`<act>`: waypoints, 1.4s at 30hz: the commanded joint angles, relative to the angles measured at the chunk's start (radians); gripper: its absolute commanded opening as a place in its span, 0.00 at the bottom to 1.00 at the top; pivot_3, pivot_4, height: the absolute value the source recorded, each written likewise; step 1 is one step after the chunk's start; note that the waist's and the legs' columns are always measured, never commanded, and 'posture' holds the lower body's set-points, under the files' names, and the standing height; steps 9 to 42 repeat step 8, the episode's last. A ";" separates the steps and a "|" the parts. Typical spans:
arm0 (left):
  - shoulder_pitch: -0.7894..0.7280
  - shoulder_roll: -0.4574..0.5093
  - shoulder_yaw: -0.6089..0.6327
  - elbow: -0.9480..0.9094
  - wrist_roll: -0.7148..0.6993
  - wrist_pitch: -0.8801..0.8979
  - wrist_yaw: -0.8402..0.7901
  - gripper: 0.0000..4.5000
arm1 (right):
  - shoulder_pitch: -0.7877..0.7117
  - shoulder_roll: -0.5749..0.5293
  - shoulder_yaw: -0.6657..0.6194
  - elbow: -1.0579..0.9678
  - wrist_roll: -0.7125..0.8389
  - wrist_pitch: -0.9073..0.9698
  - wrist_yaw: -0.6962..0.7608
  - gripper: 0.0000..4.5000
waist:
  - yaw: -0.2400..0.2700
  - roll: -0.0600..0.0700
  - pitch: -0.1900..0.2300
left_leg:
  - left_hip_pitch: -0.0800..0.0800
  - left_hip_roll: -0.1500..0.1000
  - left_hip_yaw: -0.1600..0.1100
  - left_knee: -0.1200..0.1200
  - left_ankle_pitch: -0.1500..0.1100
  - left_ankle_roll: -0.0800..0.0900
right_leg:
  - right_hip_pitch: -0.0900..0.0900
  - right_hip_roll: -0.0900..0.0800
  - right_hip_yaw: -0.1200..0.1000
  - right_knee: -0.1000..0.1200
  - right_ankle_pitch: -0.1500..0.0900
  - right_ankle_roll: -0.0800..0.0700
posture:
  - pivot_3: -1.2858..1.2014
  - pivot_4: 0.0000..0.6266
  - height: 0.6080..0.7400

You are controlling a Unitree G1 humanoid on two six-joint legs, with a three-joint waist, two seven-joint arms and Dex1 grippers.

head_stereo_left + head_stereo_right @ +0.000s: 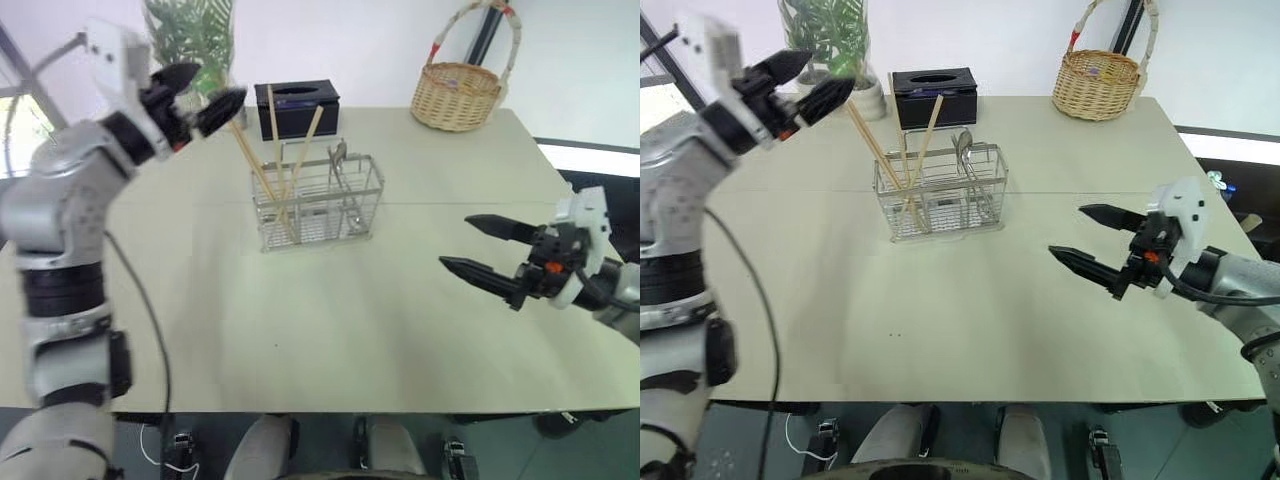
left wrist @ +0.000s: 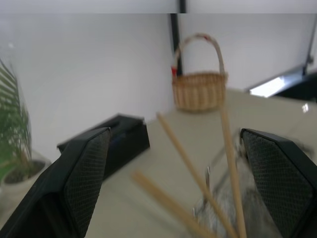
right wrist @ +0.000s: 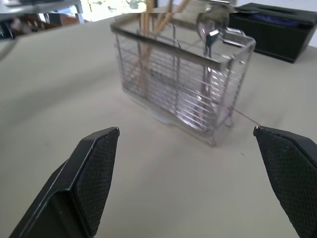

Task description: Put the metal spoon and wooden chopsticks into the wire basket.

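Wire basket [image 1: 318,203] holds 4 thin wooden chopsticks [image 1: 278,150] and shiny metal spoon [image 3: 210,27]; left gripper [image 1: 200,88] and right gripper [image 1: 478,246] both spread wide, empty.

We think this is an indoor test room arranged like a home dining corner. We see a plain beige table [image 1: 400,330] before a white wall, a potted green plant [image 1: 190,35], a black tissue box [image 1: 297,105] and a wicker basket [image 1: 458,95] at its far edge.
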 commanded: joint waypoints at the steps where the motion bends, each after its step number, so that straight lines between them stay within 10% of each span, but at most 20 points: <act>1: 0.135 0.134 0.060 -0.084 -0.001 -0.020 -0.143 0.98 | -0.032 -0.032 -0.020 0.065 -0.059 -0.061 0.071 1.00 | 0.000 0.000 0.000 | 0.000 0.000 0.000 0.000 0.000 0.000 | 0.000 0.000 0.000 0.000 0.000 -0.001 | 0.52 0.24 0.32; 8: 0.360 0.219 0.149 -0.202 -0.016 -0.028 -0.202 0.98 | -0.112 -0.023 0.035 0.115 -0.094 -0.067 0.119 1.00 | 0.004 0.002 0.002 | -0.001 0.002 -0.001 0.000 0.000 0.000 | 0.001 0.000 0.001 -0.005 0.000 -0.003 | 0.52 0.24 0.32; 42: 0.360 0.219 0.149 -0.202 -0.016 -0.028 -0.202 0.98 | -0.112 -0.023 0.035 0.115 -0.094 -0.067 0.119 1.00 | 0.004 0.002 0.002 | -0.001 0.002 -0.001 0.000 0.000 0.000 | 0.001 0.000 0.001 -0.005 0.000 -0.003 | 0.52 0.24 0.32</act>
